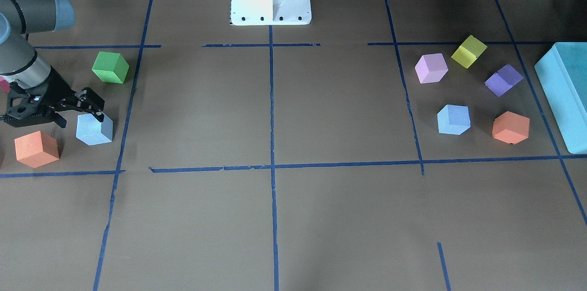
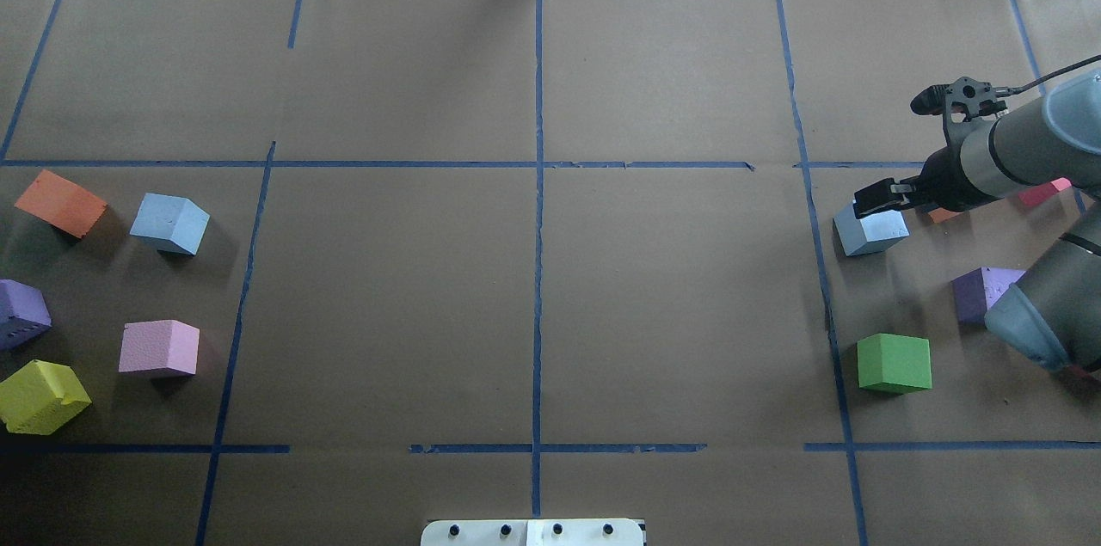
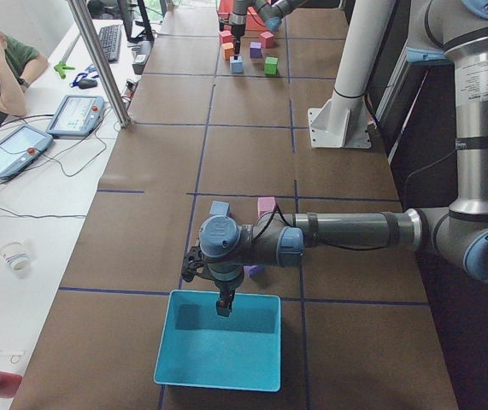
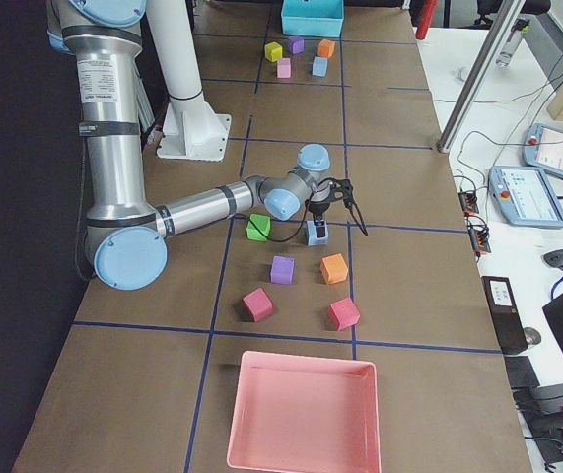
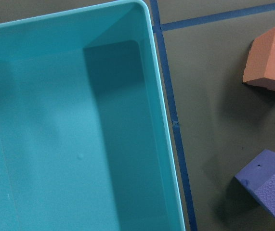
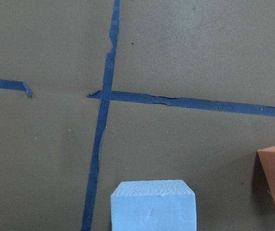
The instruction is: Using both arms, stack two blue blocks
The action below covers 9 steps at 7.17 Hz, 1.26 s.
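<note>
One pale-blue block (image 1: 95, 131) lies on the table on my right side. It also shows in the overhead view (image 2: 870, 232) and at the bottom of the right wrist view (image 6: 152, 206). My right gripper (image 1: 80, 118) is open and low over this block, with one finger on each side; it also shows in the overhead view (image 2: 884, 199). The other blue block (image 1: 453, 119) lies on my left side (image 2: 169, 223), untouched. My left gripper (image 3: 224, 306) hangs over the teal box (image 3: 218, 350). I cannot tell whether it is open or shut.
A green cube (image 1: 110, 67) and an orange cube (image 1: 36, 149) lie close to my right gripper. Pink (image 1: 431, 68), yellow (image 1: 468, 51), purple (image 1: 503, 80) and orange (image 1: 510, 127) cubes surround the left blue block. A pink tray (image 4: 302, 414) stands at the right end.
</note>
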### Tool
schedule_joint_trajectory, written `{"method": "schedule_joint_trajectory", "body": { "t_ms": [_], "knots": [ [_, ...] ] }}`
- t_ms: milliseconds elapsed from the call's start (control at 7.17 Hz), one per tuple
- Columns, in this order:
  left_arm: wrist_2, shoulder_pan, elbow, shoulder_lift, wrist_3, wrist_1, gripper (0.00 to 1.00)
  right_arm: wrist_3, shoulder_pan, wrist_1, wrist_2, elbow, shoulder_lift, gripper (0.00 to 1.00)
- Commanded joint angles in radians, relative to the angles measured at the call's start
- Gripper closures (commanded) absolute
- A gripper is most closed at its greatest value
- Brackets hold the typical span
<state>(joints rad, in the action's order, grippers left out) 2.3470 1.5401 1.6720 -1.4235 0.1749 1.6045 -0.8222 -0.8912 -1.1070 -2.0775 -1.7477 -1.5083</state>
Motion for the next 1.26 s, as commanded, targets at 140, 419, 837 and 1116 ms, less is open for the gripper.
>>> {"method": "schedule_joint_trajectory", "body": {
  "t_ms": [140,419,837,1116],
  "knots": [
    [0.0,0.0,0.0,0.0,0.0,0.0,0.0,0.0,0.029,0.001,0.008,0.033,0.003,0.0],
    [0.0,0.0,0.0,0.001,0.0,0.0,0.0,0.003,0.058,0.006,0.008,0.076,0.008,0.0],
    [0.0,0.0,-0.003,0.001,0.0,0.0,0.0,0.001,0.066,0.006,0.007,0.086,0.017,0.49],
    [0.0,0.0,-0.003,0.001,0.0,0.0,0.0,-0.011,0.064,-0.001,-0.002,0.077,0.063,0.62]
  ]
}}
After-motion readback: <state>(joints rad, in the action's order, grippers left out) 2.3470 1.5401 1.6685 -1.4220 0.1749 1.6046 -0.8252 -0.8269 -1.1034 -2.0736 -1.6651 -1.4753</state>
